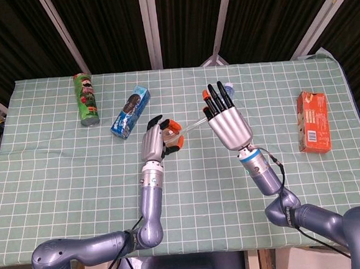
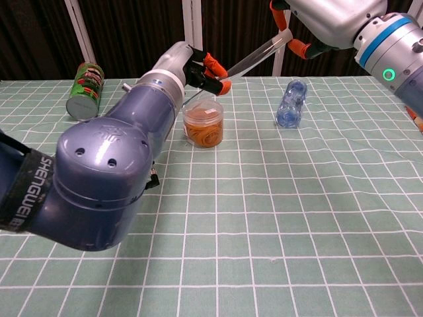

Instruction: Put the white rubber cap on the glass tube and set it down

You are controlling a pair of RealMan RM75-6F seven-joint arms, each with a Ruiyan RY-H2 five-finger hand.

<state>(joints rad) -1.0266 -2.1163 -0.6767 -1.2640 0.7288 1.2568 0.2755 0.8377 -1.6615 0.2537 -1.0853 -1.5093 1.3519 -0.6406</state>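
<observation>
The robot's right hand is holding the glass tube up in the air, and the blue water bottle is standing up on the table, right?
Almost. The right hand does hold the glass tube up in the air, but the blue water bottle is not standing. It lies on its side on the table, as the chest view shows.
</observation>
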